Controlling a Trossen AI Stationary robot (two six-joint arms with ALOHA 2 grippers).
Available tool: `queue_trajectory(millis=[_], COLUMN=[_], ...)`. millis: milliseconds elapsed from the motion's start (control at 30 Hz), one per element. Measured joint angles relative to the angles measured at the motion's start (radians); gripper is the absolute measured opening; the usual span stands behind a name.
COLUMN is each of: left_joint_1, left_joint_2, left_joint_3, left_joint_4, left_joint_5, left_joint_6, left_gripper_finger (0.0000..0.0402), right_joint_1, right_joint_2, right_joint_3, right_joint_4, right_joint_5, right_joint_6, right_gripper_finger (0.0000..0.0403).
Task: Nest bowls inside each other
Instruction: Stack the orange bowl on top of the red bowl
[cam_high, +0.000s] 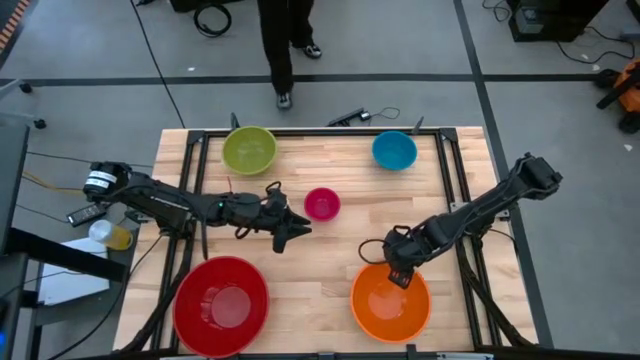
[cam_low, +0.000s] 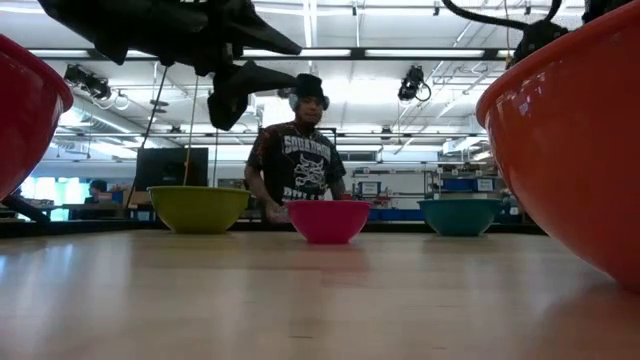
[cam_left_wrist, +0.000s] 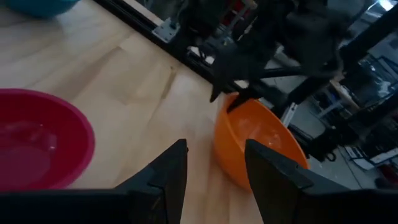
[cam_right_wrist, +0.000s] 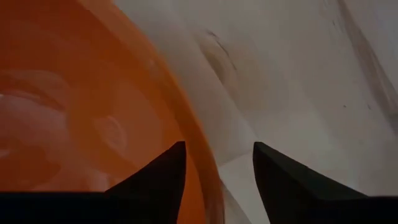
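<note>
Five bowls sit apart on the tabletop (cam_high: 330, 290), one each: red bowl (cam_high: 221, 305), orange bowl (cam_high: 390, 303), lime bowl (cam_high: 249, 150), blue bowl (cam_high: 394, 150), magenta bowl (cam_high: 321, 204). The right tool (cam_high: 398, 275) straddles the orange rim, jaws parted; the left tool (cam_high: 296, 231) hangs released beside the magenta.

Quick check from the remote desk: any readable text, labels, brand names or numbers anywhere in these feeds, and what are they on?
Person's dark T-shirt, low view: pale lettering and a graphic across the chest, too blurred to read for certain.
Bowls, red, orange, lime green, blue, magenta: no markings visible.
Table: no text visible.
Room background, low view: no readable signs.
</note>
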Motion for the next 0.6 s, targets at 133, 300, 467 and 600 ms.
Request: queue_trajectory(millis=[133,300,467,600], left_joint_1=[-0.018,-0.039,-0.037,-0.014], left_joint_2=[-0.001,-0.024,-0.087,-0.180], left_joint_3=[0.000,0.001,0.001,0.001], left_joint_4=[0.001,0.005,-0.025,-0.107], left_joint_5=[0.001,0.002,0.003,0.004], left_joint_6=[-0.005,-0.047,-0.028,-0.024], left_gripper_finger=[0.0162,0.0162,0.0162,0.0162], right_joint_1=[0.004,-0.003,-0.032,-0.075], right_joint_2=[0.030,0.025,-0.012,-0.022], right_joint_3=[0.000,0.000,0.000,0.036], right_joint_4=[0.007,0.009,0.062,0.118], right_joint_5=[-0.002,-0.001,0.023,0.080], right_joint_6=[0.000,0.022,0.064,0.086], right_gripper_finger=[0.0148,0.0074,0.0014,0.0020])
